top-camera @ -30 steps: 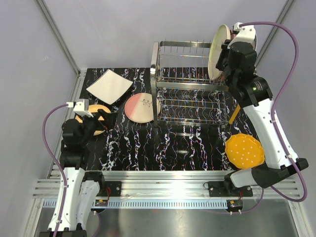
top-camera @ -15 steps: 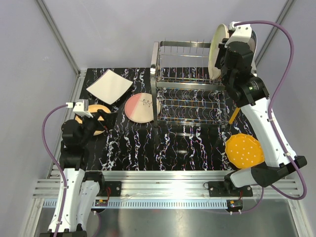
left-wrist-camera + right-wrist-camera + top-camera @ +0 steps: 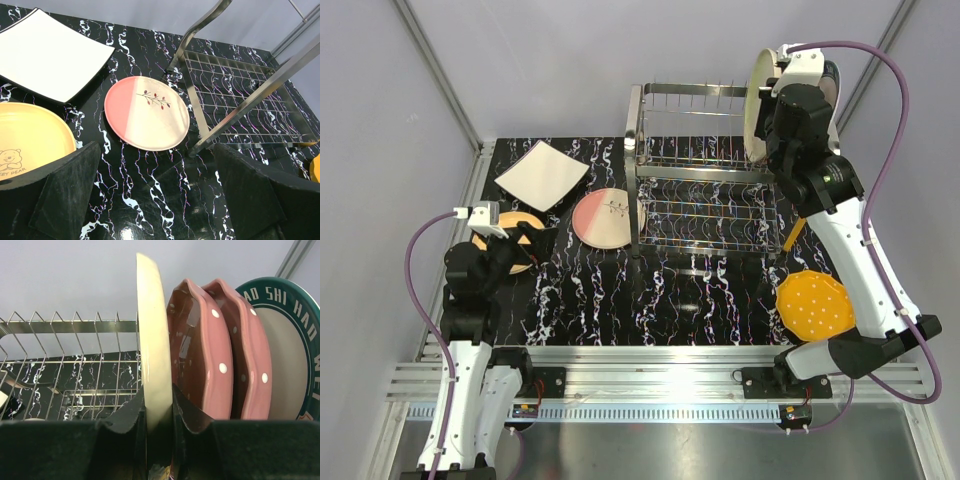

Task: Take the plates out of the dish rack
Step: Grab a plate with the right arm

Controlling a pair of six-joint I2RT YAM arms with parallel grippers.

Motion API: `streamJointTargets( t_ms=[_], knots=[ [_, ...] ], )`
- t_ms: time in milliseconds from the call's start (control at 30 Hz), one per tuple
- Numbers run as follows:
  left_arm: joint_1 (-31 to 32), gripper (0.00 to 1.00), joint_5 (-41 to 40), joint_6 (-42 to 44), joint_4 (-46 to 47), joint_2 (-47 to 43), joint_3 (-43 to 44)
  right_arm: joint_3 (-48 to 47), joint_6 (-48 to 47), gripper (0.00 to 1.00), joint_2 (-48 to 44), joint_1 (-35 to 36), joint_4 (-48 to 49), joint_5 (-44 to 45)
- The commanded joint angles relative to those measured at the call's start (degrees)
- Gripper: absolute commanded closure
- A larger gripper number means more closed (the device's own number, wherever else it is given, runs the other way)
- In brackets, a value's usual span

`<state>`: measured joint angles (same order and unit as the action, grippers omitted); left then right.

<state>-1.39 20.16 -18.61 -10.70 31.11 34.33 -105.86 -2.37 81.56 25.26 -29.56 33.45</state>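
Observation:
The chrome dish rack [image 3: 705,190] stands at the back middle of the table. My right gripper [image 3: 772,118] is at its upper right end, shut on the rim of a cream plate [image 3: 756,95] held upright on edge. In the right wrist view the cream plate [image 3: 152,340] sits between my fingers [image 3: 125,415]. Two pink polka-dotted plates [image 3: 210,355] and a white plate with a dark lettered rim [image 3: 292,355] stand just to the right of it. My left gripper [image 3: 155,190] is open and empty above the table at the left.
On the table lie a white square plate [image 3: 542,175], a pink-cream twig plate [image 3: 602,217], a yellow-orange plate [image 3: 510,242] under my left gripper and an orange dotted plate [image 3: 814,305] at the front right. A thin orange edge [image 3: 794,232] leans by the rack's right side.
My right gripper has shifted slightly up and to the left with the cream plate in it. The left arm has not moved.

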Motion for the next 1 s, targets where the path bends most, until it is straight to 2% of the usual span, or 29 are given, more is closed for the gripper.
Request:
streamJointTargets(
  t_ms=[0,400,967],
  knots=[
    [0.25,0.01,-0.65,0.33,2.17,-0.35,0.57,-4.35,-2.37,1.00,-1.05,0.23,6.53,1.44],
    [0.16,0.01,-0.74,0.33,2.09,-0.26,0.57,-9.62,-1.85,1.00,-1.67,0.32,5.83,-0.84],
    [0.25,0.01,-0.91,0.42,2.00,-0.35,0.48,-12.35,-2.99,1.00,-2.90,0.32,6.36,-1.11]
  ],
)
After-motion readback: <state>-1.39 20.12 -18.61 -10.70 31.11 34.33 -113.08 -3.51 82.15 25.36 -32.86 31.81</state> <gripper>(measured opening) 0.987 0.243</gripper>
